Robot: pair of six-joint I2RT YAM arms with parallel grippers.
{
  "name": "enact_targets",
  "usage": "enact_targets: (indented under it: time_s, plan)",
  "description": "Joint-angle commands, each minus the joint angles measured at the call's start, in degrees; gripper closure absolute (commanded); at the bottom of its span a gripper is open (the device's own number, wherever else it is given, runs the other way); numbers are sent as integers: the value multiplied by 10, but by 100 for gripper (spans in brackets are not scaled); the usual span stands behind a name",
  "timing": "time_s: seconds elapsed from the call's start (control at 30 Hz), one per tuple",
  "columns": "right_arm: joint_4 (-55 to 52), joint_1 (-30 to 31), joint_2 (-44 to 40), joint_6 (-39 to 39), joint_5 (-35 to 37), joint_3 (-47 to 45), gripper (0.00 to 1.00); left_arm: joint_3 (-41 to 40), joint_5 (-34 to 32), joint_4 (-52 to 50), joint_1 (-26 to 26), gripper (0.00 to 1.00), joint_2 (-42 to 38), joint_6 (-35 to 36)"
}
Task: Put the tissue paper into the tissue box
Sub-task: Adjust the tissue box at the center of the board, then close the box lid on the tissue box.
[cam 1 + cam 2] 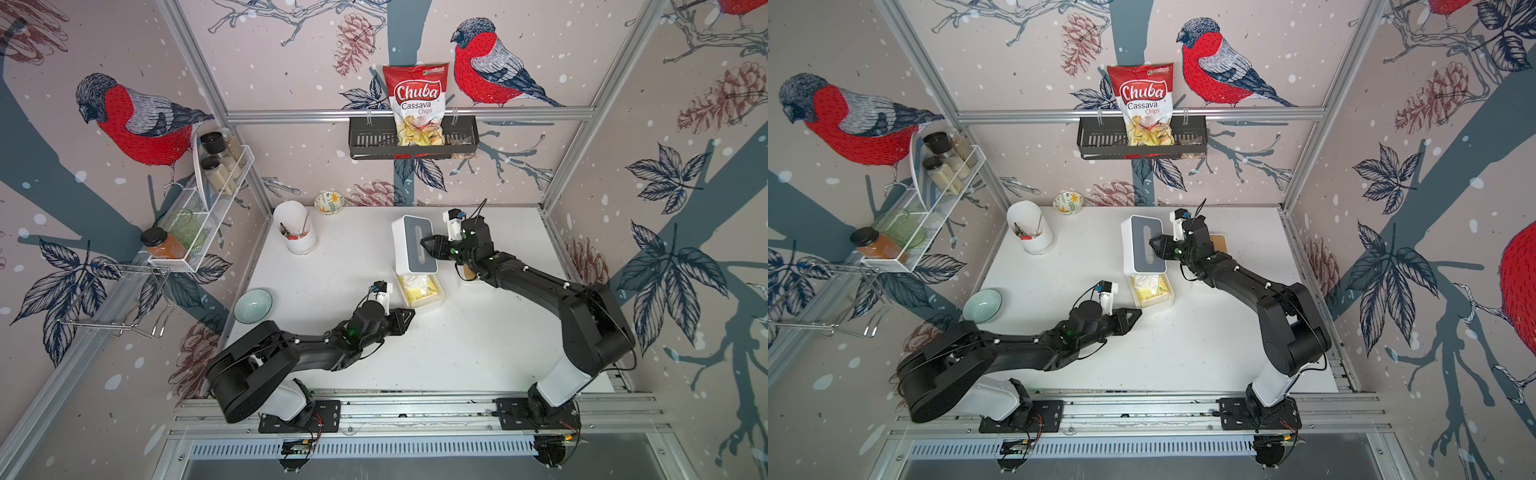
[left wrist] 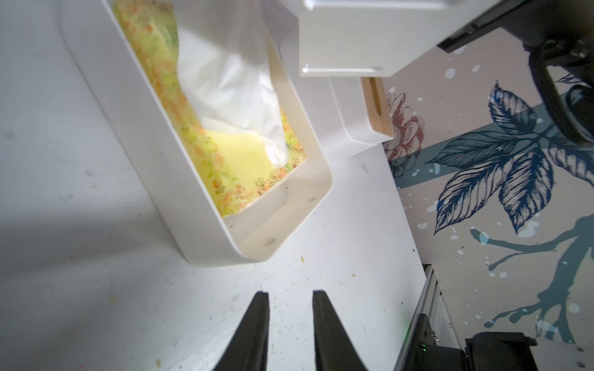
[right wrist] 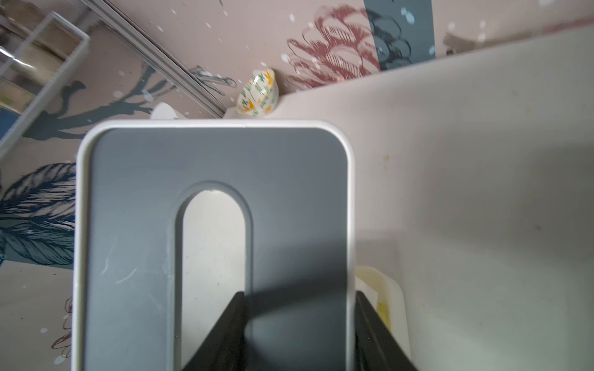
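Lid [image 1: 412,243] held above the base [image 1: 428,302]
Right jaws grip it mid-frame, over the tissues [image 1: 415,286]; left jaws, parted and empty, sit just below-left.

In both top views the tissue box cover [image 1: 414,245] is hiding the far end of the tissue paper [image 1: 415,284] and its tray [image 1: 422,304]. The left wrist view's edge is cutting off that cover and the paper's far part. The right arm [image 1: 523,278] is covering most of a wood-faced white piece [image 1: 468,273]. The right wrist view is cropping the right gripper's [image 3: 299,297] finger bases. The white holder's [image 1: 308,243] contents are showing too small to tell
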Motion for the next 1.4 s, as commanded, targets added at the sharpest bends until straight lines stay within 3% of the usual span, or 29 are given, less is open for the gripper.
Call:
enact_targets:
  time_s: [0.0, 0.1, 0.17, 0.23, 0.37, 0.5, 0.77, 1.37]
  plan:
    - [-85, -1, -23, -52, -11, 47, 84, 19, -72, -113, -3, 72, -82, 57]
    - [-192, -1, -23, -107, 4, 103, 83, 62, -218, -237, -3, 71, -162, 113]
    - [-281, -1, -15, -141, 43, 146, 83, 77, -307, -255, 3, 70, -192, 149]
    - [-341, -1, -14, -162, 84, 170, 84, 87, -342, -247, 26, 70, -204, 176]
    - [-401, 0, -24, -180, 116, 183, 83, 101, -339, -195, 89, 70, -183, 196]
    - [-460, 14, -19, -189, 139, 202, 84, 108, -348, -125, 118, 69, -137, 221]
    - [-576, 61, 68, -199, 180, 282, 86, 28, -365, -1, 122, 69, -122, 232]
    - [-695, 94, 251, -181, 206, 470, 88, 13, -340, 12, 124, 69, -127, 251]
